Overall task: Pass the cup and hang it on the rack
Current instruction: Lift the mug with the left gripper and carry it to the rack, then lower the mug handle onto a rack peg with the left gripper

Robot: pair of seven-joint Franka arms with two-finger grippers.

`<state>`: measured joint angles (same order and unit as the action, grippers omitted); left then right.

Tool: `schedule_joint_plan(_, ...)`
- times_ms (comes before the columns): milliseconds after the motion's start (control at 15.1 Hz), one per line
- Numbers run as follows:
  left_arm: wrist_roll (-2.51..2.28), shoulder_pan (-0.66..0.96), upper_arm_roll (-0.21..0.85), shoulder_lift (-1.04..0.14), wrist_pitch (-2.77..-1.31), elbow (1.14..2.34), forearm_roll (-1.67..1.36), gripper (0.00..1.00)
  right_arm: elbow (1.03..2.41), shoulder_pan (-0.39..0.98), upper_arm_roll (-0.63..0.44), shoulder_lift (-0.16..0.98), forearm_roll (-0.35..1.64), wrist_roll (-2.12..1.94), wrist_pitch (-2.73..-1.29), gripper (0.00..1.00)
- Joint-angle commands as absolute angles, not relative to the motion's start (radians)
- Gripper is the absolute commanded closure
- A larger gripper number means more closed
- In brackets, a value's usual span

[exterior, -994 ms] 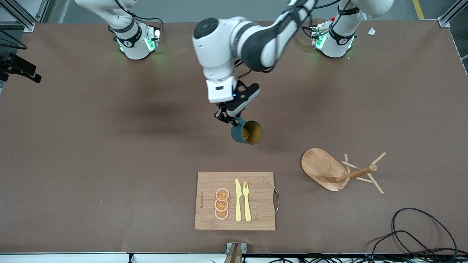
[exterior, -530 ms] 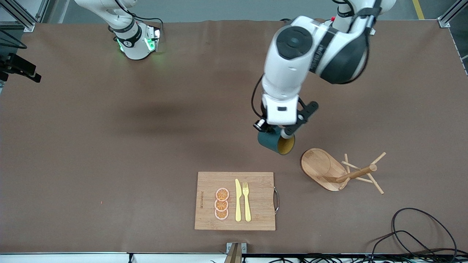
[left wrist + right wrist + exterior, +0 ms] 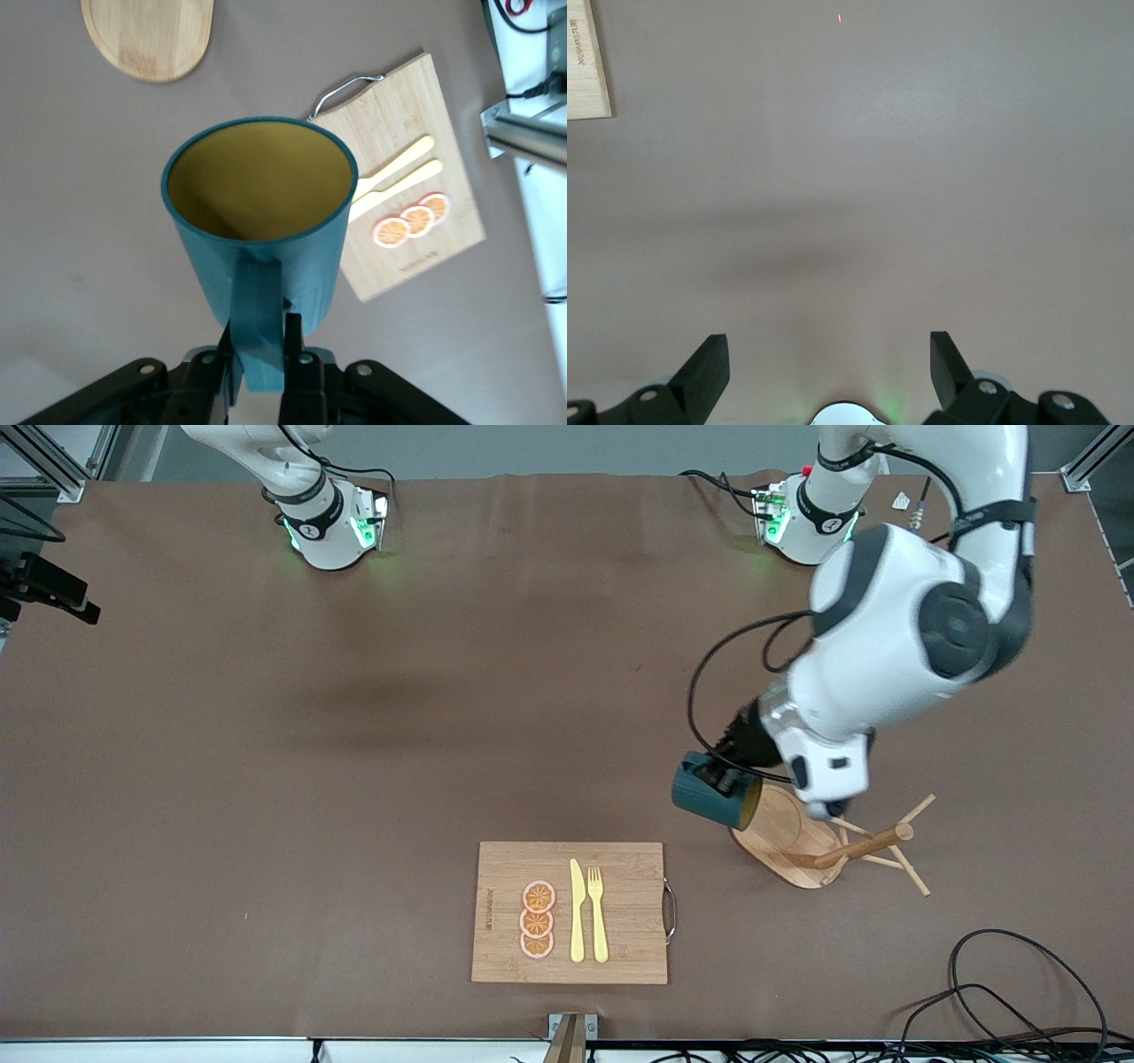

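The left pincer (image 3: 261,350) is clamped on the side handle of the small dark teal cylindrical cup (image 3: 711,794) with a yellowish-orange inside, holding it tilted in the air over the edge of the oval base of the light wooden mug-tree rack (image 3: 791,835), near the left arm's end of the brown desk (image 3: 266,779). The right pincer (image 3: 829,365) waits spread wide over bare desk.

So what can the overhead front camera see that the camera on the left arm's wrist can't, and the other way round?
Only the front view shows the rack's post and pegs, both arm bases and the cables on the table. Only the left wrist view looks straight into the cup's yellowish inside and shows the left gripper shut on its handle. Both show the teal cup, the rack's oval base, and the cutting board with its knife, fork and orange slices.
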<state>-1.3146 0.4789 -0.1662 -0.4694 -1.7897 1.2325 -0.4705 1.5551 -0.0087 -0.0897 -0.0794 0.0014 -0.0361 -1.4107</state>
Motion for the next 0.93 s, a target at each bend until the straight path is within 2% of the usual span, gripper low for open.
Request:
schedule_joint_plan(0,-1.313,0.379,-0.161,-0.449,-1.734,1.25,-0.621,1.0,1.571,-0.021,-0.081,-0.106,0.014,-0.049,-1.397,0.0)
schedule_joint_plan(464,-1.295,0.253,-0.16,-0.508,-1.597,1.255,-0.801,1.0,1.557,-0.02,-0.081,-0.103,0.014,-0.058,-1.397,0.0)
schedule_joint_plan(861,-1.292,0.166,-0.156,-0.554,-1.589,1.255,-0.906,1.0,1.557,-0.02,-0.08,-0.103,0.012,-0.058,-1.396,0.0)
